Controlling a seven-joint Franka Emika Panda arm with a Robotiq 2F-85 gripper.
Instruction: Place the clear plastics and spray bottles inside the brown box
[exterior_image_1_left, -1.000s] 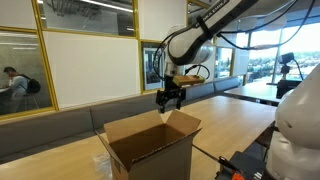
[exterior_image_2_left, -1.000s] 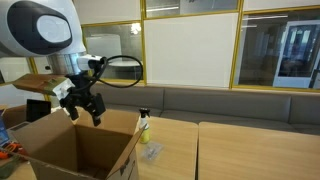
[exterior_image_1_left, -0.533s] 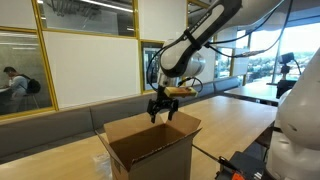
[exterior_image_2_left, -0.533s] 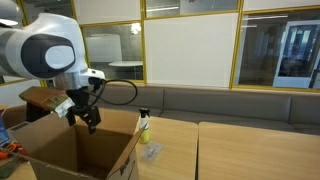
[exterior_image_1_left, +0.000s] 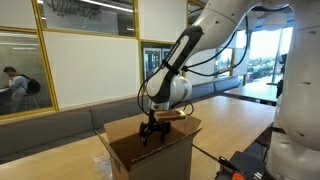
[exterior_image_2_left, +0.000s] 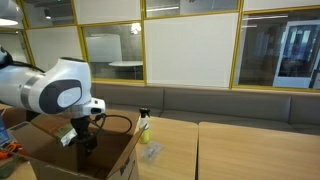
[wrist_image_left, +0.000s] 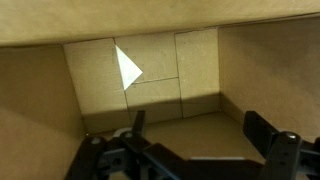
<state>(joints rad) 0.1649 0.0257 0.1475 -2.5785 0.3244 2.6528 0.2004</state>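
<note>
So the brown box (exterior_image_1_left: 165, 160) sits on the table (exterior_image_2_left: 240, 150) with its flaps up. The spray bottle (exterior_image_2_left: 144, 128) stands upright just beside it, outside, and the clear plastics (exterior_image_2_left: 150, 152) lie crumpled on the tabletop at the bottle's foot. The gripper (exterior_image_1_left: 152, 135) is dipped into the box opening, jaws spread wide, and the wrist view shows nothing between its fingers (wrist_image_left: 262, 135).

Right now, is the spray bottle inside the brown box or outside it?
Outside. The spray bottle stands upright on the table beside the brown box, with the clear plastics lying by it.
</note>
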